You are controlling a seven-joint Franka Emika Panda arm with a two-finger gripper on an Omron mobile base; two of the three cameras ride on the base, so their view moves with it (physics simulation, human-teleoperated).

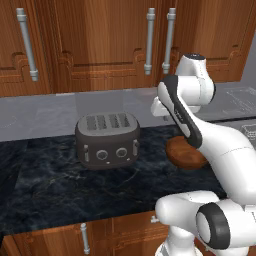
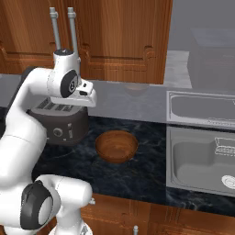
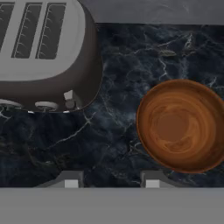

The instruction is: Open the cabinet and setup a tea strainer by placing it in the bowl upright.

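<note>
Gripper (image 3: 109, 179): two dark finger tips stand well apart with nothing between them, so it is open and empty; it hangs above the dark marble surface (image 3: 113, 131), looking down on the gap between bowl and toaster.

Low cabinets (image 1: 100, 235): reddish-brown fronts under the near edge of the surface, several short silver handles (image 1: 84, 238) in sight.

Surface: black marble with pale veins, running left to right across the kitchen.

Bowl (image 2: 116, 146): round, shallow, brown wood, upright and empty, on the surface just right of the toaster and apart from it. In the left base view the arm covers part of it (image 1: 185, 152); the hand view shows its whole inside (image 3: 181, 124).

Toaster (image 1: 107, 139): dark grey, four slots on top, knobs on its near face, standing left of the bowl.

Sink (image 2: 202, 160): grey basin set in the surface, well right of the bowl.

Cabinet (image 1: 105, 40): tall reddish-brown wall unit beyond the surface, both raised-panel doors shut, two long vertical silver bar handles (image 1: 149, 41) side by side at the seam.

Tea strainer: cannot be made out.
</note>
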